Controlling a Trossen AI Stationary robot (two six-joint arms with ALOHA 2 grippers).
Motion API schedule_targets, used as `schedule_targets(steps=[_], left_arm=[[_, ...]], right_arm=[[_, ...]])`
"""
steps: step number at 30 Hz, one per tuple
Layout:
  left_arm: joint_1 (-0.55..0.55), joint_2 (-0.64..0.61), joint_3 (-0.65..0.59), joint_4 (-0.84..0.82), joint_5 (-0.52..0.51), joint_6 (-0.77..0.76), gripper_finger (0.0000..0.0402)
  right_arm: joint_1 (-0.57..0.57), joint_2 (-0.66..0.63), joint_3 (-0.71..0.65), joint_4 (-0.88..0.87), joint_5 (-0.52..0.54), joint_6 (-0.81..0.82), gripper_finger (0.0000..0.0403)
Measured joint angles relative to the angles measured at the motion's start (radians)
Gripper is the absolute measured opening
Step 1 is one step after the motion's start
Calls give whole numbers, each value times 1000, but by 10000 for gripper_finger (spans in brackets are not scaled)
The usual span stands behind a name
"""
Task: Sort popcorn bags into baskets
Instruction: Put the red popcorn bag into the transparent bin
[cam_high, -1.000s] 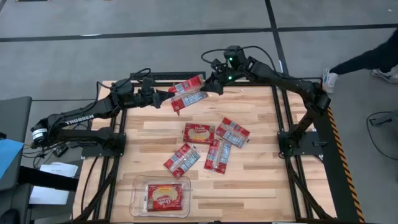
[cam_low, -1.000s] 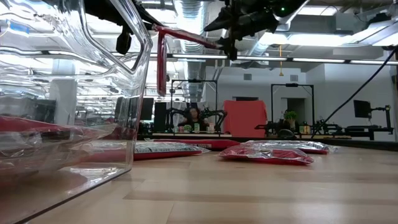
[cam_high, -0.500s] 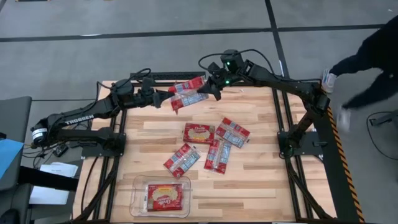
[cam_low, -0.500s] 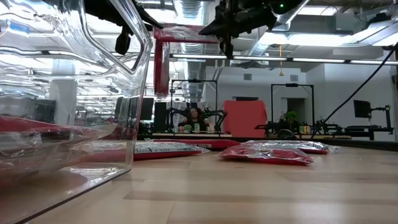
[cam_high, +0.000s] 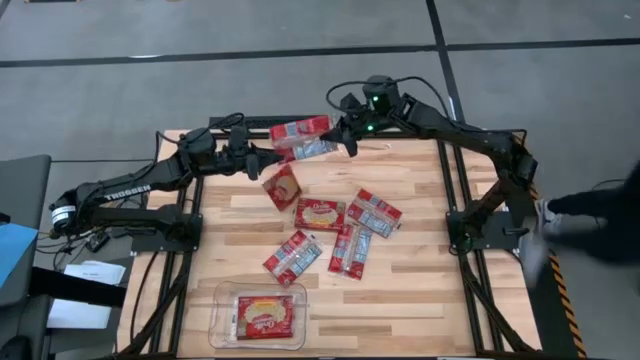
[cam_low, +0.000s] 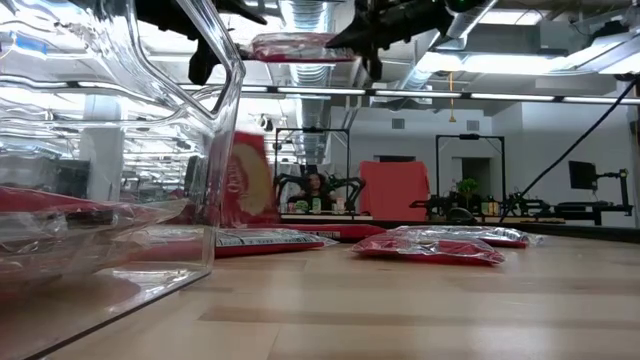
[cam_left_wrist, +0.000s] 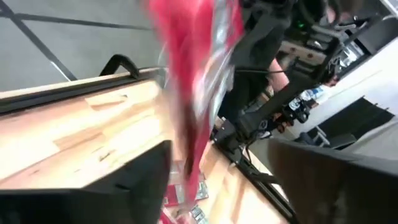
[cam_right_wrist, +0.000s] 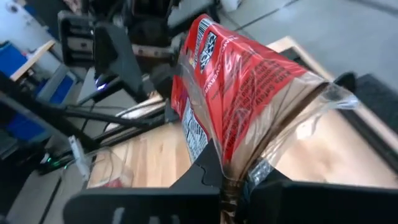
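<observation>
Popcorn bag (cam_high: 300, 127), red with a pale panel, hangs in the air above the far edge of the counter (cam_high: 420, 290), and the right claw (cam_high: 346, 136) is closed on one end of it; in the right wrist view the crumpled clear seam of this bag (cam_right_wrist: 249, 106) sits between the dark fingers. The left claw (cam_high: 262, 160) is just beside it, with its fingers spread apart and nothing between them. Near that claw a second bag (cam_high: 282, 186) with a popcorn picture stands tilted, and I cannot tell if it touches the wood. Four more bags (cam_high: 347, 225) lie flat around the middle of the counter. One bag (cam_high: 266, 315) lies inside the clear basket (cam_high: 224, 297) at the near edge.
</observation>
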Motion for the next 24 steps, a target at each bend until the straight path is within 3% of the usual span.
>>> schedule_targets(steps=[5, 11, 17, 24], left_arm=[[7, 0, 0, 0, -18, -171, 329], [15, 0, 0, 76, -30, -452, 349], [17, 0, 0, 181, -23, -690, 350], [17, 1, 0, 204, 53, -882, 350]], right_arm=[[-19, -57, 0, -2, 47, -71, 18], [46, -170, 0, -30, 170, -544, 20], [204, -247, 1, -95, 448, -1013, 22], [379, -249, 1, -80, 884, -1339, 21]])
